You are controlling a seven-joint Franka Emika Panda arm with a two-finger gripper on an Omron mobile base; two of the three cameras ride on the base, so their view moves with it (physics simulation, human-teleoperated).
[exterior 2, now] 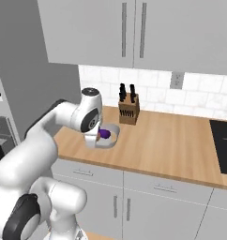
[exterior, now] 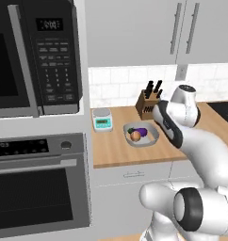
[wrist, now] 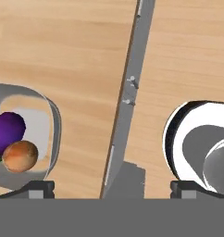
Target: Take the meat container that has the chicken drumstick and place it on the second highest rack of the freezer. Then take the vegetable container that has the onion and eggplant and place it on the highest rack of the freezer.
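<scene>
The vegetable container (exterior: 153, 133) is a grey tub on the wooden counter, holding an orange-brown onion (exterior: 135, 136) and a purple eggplant (exterior: 142, 132). In the hand view the container (wrist: 54, 125) lies at the lower left with the onion (wrist: 20, 156) and the eggplant (wrist: 8, 129) inside. My gripper (wrist: 111, 190) is open and holds nothing. It looks down on the counter's front edge, just beside the tub. From the right base view the container (exterior 2: 116, 131) shows partly behind my arm's wrist. The meat container and the freezer are out of view.
A knife block (exterior: 149, 102) stands behind the tub and a small kitchen scale (exterior: 102, 119) to its left. The microwave (exterior: 36, 56) and oven (exterior: 38, 183) fill a tall unit on the left. A black cooktop (exterior 2: 223, 145) lies at the counter's right end. Upper cabinets (exterior 2: 134, 33) hang overhead.
</scene>
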